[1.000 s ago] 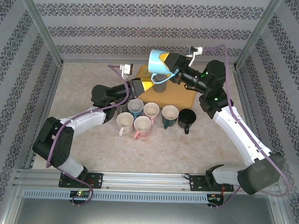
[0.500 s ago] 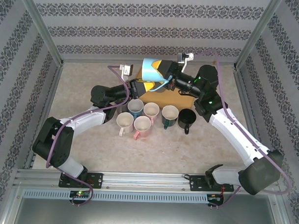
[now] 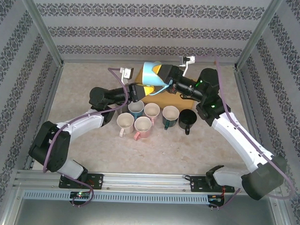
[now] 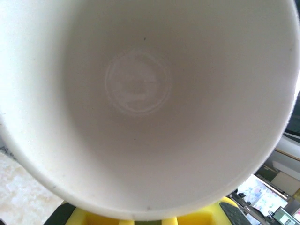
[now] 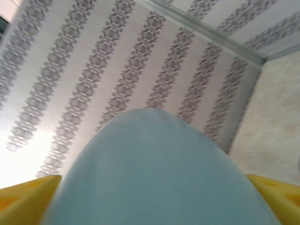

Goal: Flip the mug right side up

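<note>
The mug (image 3: 152,73) has swung left to the left end effector (image 3: 142,88), now pinched shut on its rim, mouth facing that arm, aloft over the far worktop (image 3: 82,80); the right end effector (image 3: 160,76) straddles its body, grip unclear.

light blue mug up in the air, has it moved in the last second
Yes. The light blue mug has shifted left, from above the far edge of the tan board to its far left part, at the left hand.
</note>
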Controlling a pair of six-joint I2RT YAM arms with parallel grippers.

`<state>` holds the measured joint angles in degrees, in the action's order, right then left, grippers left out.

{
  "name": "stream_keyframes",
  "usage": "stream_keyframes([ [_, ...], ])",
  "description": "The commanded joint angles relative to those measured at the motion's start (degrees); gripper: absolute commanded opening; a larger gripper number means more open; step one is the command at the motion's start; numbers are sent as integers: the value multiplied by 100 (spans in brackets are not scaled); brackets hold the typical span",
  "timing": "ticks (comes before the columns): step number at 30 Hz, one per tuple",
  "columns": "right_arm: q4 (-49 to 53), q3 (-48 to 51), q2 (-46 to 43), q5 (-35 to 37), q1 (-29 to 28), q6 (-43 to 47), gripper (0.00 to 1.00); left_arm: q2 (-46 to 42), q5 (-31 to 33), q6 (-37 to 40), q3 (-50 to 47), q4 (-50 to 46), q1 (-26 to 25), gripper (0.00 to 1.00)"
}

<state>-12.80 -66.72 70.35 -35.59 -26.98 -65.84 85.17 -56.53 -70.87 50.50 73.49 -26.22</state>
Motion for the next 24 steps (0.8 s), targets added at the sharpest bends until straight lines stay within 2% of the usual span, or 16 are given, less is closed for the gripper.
stream_keyframes([
  [1,999,-280,-505,397,280,1023,98,-652,105,734,-4,-388,27,0],
  [5,1908,-221,-917,699,824,1578,98,-1445,250,1885,1,-2273,10,0],
  [8,2852,-229,-1288,1371,1149,2213,98,-2009,583,3086,302,-4475,-117,0],
  [11,3792,-416,-1543,2311,1252,2930,97,-2310,1357,4572,909,-7146,-568,0],
  [14,4329,-553,-1614,2798,1321,3244,97,-2293,2394,5492,1372,-8952,-1245,0],
  [19,4974,-685,-1648,3780,1324,3262,97,-1877,4299,5892,1839,-10624,-2511,0],
  [21,5067,-618,-1716,4035,1323,3231,97,-1569,4873,5803,1981,-11051,-2966,0],
  [24,5094,-474,-1812,4157,1325,3189,97,-1127,5376,5633,2066,-11365,-3531,0],
])
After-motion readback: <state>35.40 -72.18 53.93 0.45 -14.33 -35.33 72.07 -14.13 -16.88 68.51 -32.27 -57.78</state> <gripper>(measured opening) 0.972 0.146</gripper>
